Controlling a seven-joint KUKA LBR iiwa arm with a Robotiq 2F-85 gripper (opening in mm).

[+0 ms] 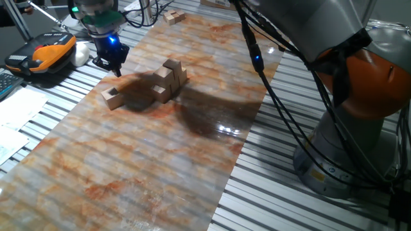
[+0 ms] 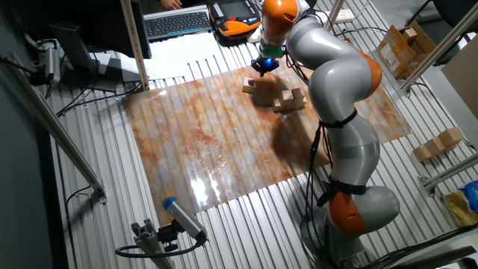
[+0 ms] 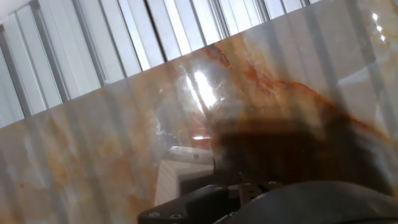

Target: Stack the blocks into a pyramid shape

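Observation:
Several light tan wooden blocks [image 1: 169,79] form a small stepped pile in the middle of the marbled mat [image 1: 128,167], with two blocks on top; the same pile of blocks [image 2: 288,99] shows in the other fixed view. A single block [image 1: 111,97] lies apart on the mat, left of the pile, and appears there as the lone block [image 2: 249,87]. My gripper [image 1: 110,66] hangs above and just behind this lone block, its fingers shut and nothing between them; the gripper [image 2: 263,67] is clear of the pile. The hand view is blurred; a pale block [image 3: 179,175] shows low in it.
A few more wooden blocks lie at the mat's far edge. An orange and black pendant [image 1: 45,52] rests on the slatted table left of the mat. The robot base [image 1: 350,138] and its cables stand to the right. Wooden pieces [image 2: 439,143] lie off the mat.

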